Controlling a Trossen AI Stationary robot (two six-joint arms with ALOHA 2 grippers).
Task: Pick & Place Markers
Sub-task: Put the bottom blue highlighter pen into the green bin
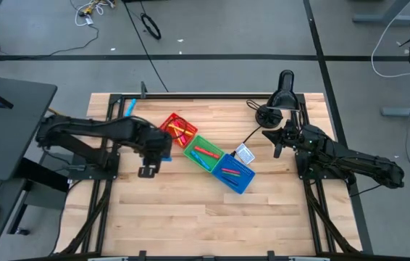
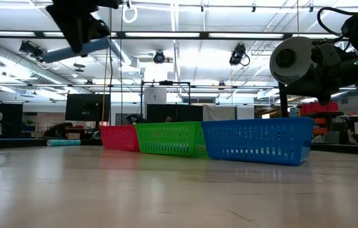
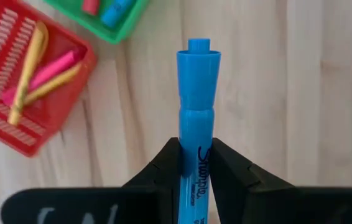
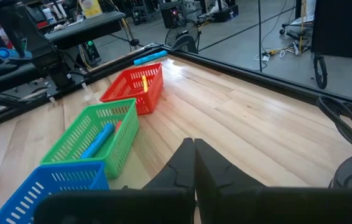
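My left gripper [image 1: 153, 156] hangs high over the table just left of the red bin [image 1: 178, 129] and is shut on a blue marker [image 3: 197, 99]. Three bins stand side by side in a slanting row: the red one holds yellow and pink markers [image 3: 39, 74]. The green bin [image 1: 203, 154] holds a red and a blue marker, and the blue bin [image 1: 235, 173] holds a few more. Another blue marker [image 1: 130, 106] lies at the table's far left edge. My right gripper [image 4: 193, 163] is shut, right of the bins, and touches nothing. My left gripper pinches the blue marker's printed barrel [image 3: 196, 171] between its two fingers. The marker lies across the fingers, its capped end [image 3: 199, 59] sticking out to one side. It is lifted clear of the table and sits tilted, high in the low view [image 2: 78, 48].
A small white and blue packet [image 1: 244, 154] lies just right of the green and blue bins. A black stand with a cable [image 1: 283, 93] sits at the far right corner. Bare wood [image 1: 190, 217] stretches along the near half of the table.
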